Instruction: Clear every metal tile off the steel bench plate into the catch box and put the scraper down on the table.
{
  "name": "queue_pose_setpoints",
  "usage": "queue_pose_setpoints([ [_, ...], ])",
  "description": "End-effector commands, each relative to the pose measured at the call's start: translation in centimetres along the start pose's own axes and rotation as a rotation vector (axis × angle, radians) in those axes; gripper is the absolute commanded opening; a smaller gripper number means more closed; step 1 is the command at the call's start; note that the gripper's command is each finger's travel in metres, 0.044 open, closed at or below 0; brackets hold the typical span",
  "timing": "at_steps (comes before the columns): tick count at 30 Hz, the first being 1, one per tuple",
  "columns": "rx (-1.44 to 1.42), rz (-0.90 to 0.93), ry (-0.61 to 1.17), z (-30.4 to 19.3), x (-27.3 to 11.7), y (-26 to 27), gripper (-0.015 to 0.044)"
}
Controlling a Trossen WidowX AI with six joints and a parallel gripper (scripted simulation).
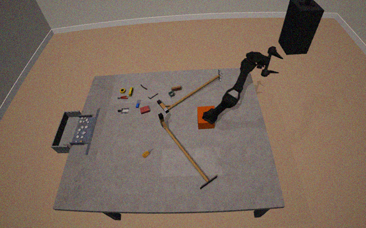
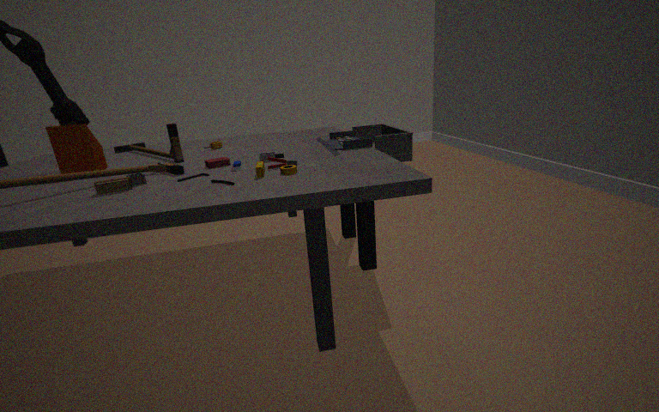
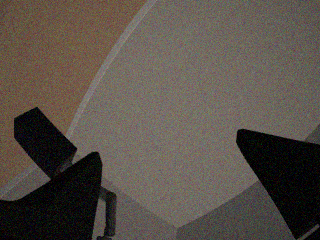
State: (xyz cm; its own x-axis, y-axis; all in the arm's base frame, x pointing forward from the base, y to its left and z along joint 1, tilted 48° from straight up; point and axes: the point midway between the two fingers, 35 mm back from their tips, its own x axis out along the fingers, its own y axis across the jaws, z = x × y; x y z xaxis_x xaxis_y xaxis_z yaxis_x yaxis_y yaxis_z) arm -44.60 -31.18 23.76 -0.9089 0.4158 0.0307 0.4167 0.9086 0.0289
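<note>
My gripper [image 1: 280, 65] [image 3: 172, 148] is open and empty, held high beyond the table's back right corner, far from the tools. A long wooden-handled tool with a flat dark crosswise blade, seemingly the scraper [image 1: 186, 152] [image 2: 153, 151], lies on the table, with a dark upright block at its other end. Several small pale metal tiles [image 1: 85, 127] lie on the steel bench plate [image 1: 89, 131] [image 2: 357, 144] at the table's far left edge. The open grey catch box [image 1: 60, 149] [image 2: 394, 147] adjoins the plate's outer end. The inside of the box is only partly visible.
A second long tool [image 1: 193, 92] [image 2: 72, 175] has a rake-like head. The arm stands on an orange block [image 1: 206, 125] [image 2: 80, 150]. A red block [image 1: 145, 109] [image 2: 217, 162], a yellow-handled tool [image 1: 145, 153] and several small tools lie about. A black pedestal [image 1: 301, 27] stands beyond the table.
</note>
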Motion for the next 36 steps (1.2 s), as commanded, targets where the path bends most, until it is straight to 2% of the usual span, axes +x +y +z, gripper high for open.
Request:
queue_pose_setpoints([
  [1, 0.002, 0.005, -0.001, 0.0, 0.0, 0.1, 0.044],
  [6, 0.002, 0.005, -0.001, 0.0, 0.0, 0.1, 0.044],
  [23, -0.327, -0.204, 0.005, 1.4, -4.5, -4.1, 0.0],
  [36, -0.599, -0.381, 0.041, 2.8, -8.9, -7.1, 0.0],
])
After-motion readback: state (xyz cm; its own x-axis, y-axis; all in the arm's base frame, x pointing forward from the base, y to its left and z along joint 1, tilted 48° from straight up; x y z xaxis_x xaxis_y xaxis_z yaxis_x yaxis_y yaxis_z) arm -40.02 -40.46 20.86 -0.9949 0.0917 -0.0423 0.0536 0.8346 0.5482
